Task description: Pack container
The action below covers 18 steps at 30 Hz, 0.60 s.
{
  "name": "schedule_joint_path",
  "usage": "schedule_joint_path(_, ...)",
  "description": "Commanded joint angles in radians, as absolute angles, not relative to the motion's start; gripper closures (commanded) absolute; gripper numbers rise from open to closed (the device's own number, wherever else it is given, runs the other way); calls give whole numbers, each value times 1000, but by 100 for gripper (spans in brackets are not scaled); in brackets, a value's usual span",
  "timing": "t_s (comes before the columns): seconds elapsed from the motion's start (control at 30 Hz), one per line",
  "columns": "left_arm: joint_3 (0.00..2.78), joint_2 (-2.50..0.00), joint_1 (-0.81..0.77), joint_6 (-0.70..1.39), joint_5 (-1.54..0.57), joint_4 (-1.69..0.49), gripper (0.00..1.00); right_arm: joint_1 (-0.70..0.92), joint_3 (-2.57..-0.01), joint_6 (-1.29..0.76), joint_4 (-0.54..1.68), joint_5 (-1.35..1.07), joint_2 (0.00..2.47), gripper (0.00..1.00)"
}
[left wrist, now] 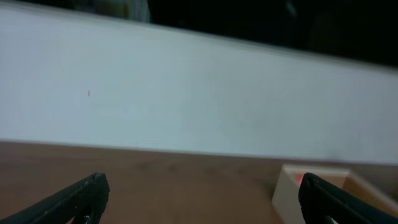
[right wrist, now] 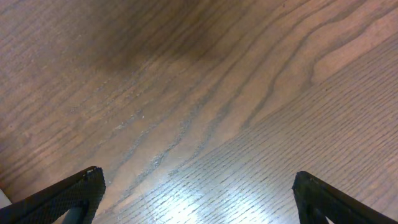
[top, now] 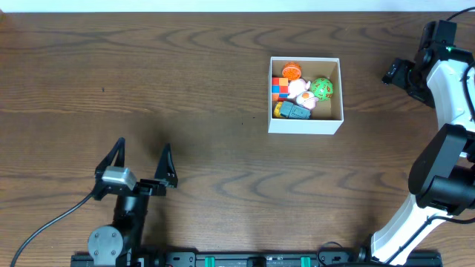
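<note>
The container (top: 306, 124), a square white-walled box with a brown inside, stands right of the table's middle and holds several small toys: an orange one, a green ball, red and blue blocks, a grey piece. Its corner shows at the lower right of the left wrist view (left wrist: 287, 193). My left gripper (top: 144, 157) is open and empty near the front left, far from the container; its fingers show in the left wrist view (left wrist: 202, 194). My right gripper (top: 394, 73) is at the far right, beyond the container. Its fingers are wide apart over bare wood in the right wrist view (right wrist: 199, 190).
The wooden table (top: 185, 96) spreads around the container. A white wall (left wrist: 199, 99) lies beyond the table's far edge. A black cable (top: 44, 226) trails from the left arm at the front left.
</note>
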<state>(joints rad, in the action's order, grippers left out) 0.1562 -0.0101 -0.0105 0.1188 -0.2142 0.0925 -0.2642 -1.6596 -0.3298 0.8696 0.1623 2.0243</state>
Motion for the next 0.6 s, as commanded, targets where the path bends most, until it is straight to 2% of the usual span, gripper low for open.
schedule_joint_path(0.0, 146, -2, -14, 30, -223, 37, 2, -272, -1660, -344, 868, 176, 2028, 1)
schedule_joint_path(0.17, 102, -1, -14, 18, -216, 29, 2, -272, -1660, -344, 868, 176, 2028, 1)
schedule_joint_path(0.43, 2, -1, -14, 19, -209, 169, 2, -272, -1660, -344, 868, 176, 2028, 1)
schedule_joint_path(0.57, 4, -1, -14, 18, -182, 114, 2, -272, -1660, -344, 868, 176, 2028, 1)
